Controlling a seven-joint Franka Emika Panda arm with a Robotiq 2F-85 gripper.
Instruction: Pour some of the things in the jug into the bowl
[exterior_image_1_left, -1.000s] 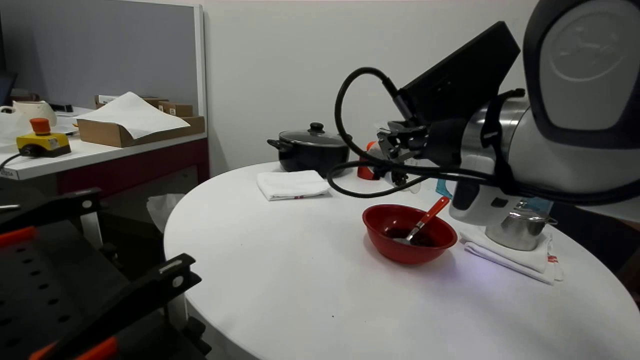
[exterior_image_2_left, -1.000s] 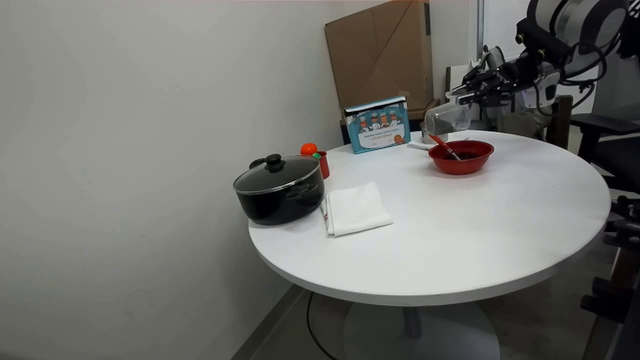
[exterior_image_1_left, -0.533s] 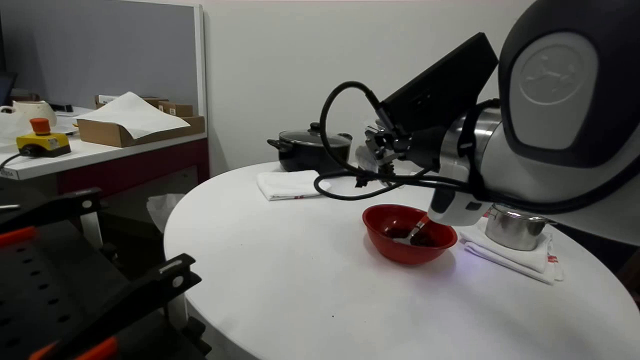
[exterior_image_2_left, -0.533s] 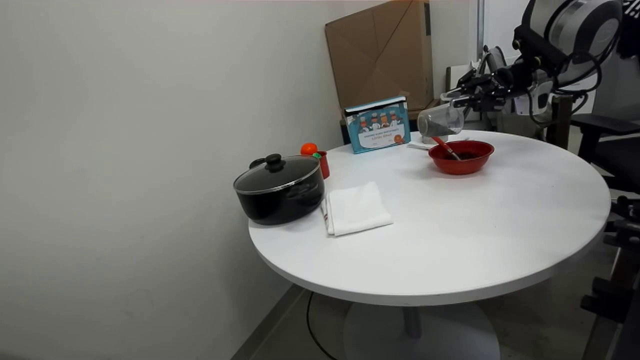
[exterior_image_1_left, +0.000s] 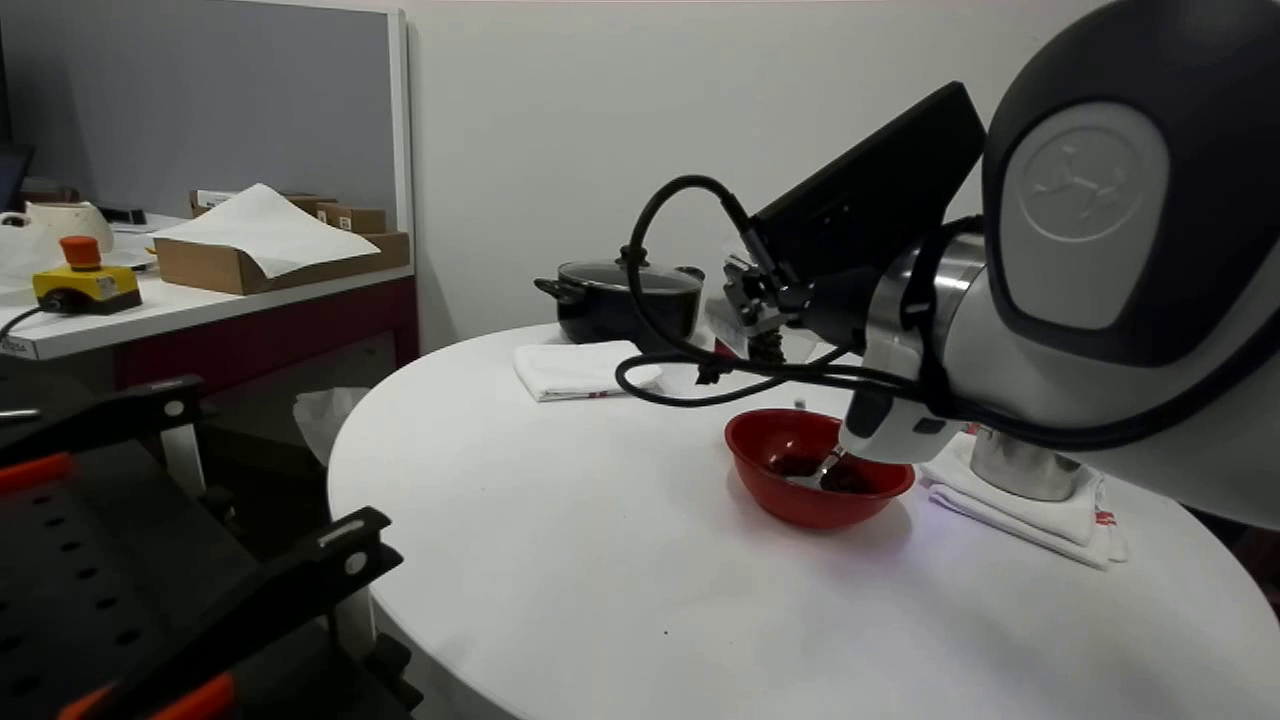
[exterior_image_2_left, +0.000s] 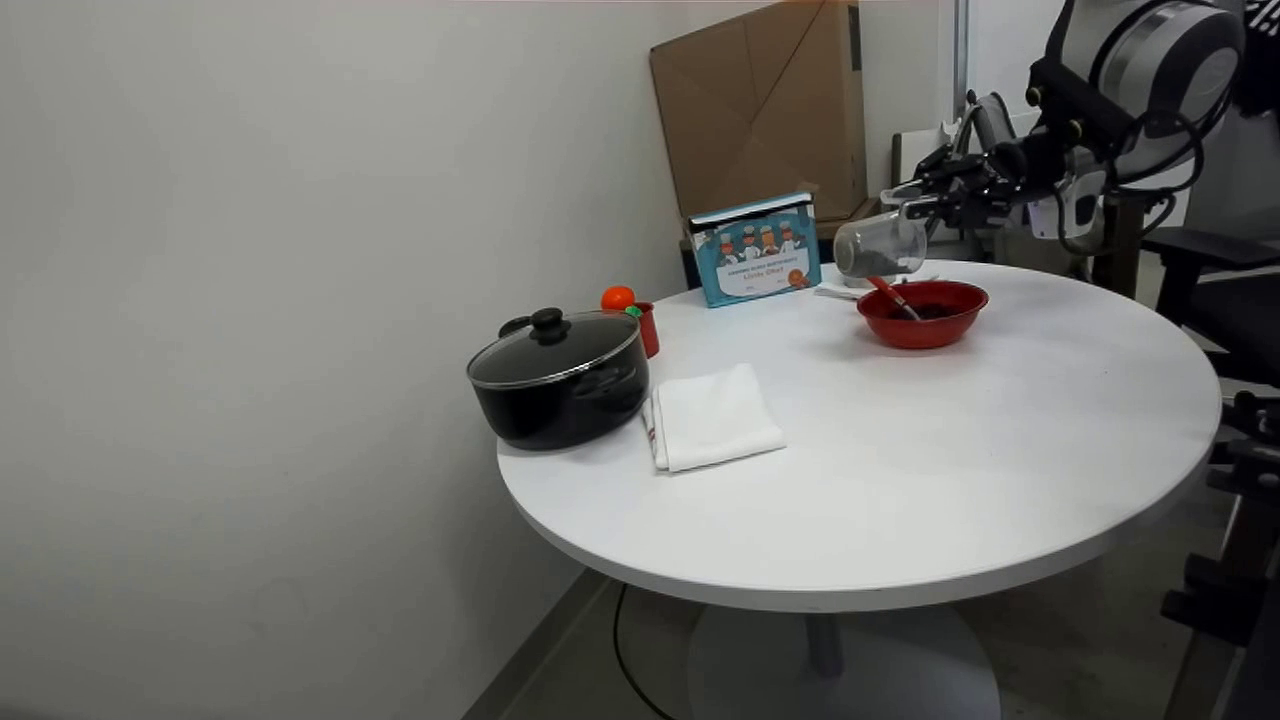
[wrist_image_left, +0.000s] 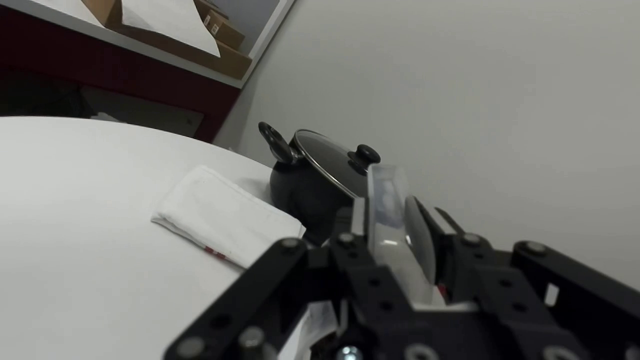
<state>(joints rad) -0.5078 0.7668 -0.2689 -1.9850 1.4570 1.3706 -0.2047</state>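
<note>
The claw (exterior_image_2_left: 915, 198) is closed on the clear jug (exterior_image_2_left: 880, 245), tilted well over just beneath it; lower than the claw, the red bowl (exterior_image_2_left: 920, 335) holding dark bits (exterior_image_2_left: 935, 311) stands on the worktop (exterior_image_2_left: 850, 500).

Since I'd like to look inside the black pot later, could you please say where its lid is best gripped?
Probably by the knob, from above: it stands up from the middle of the lid on the black pot. The pincer would first have to put down the jug.
</note>
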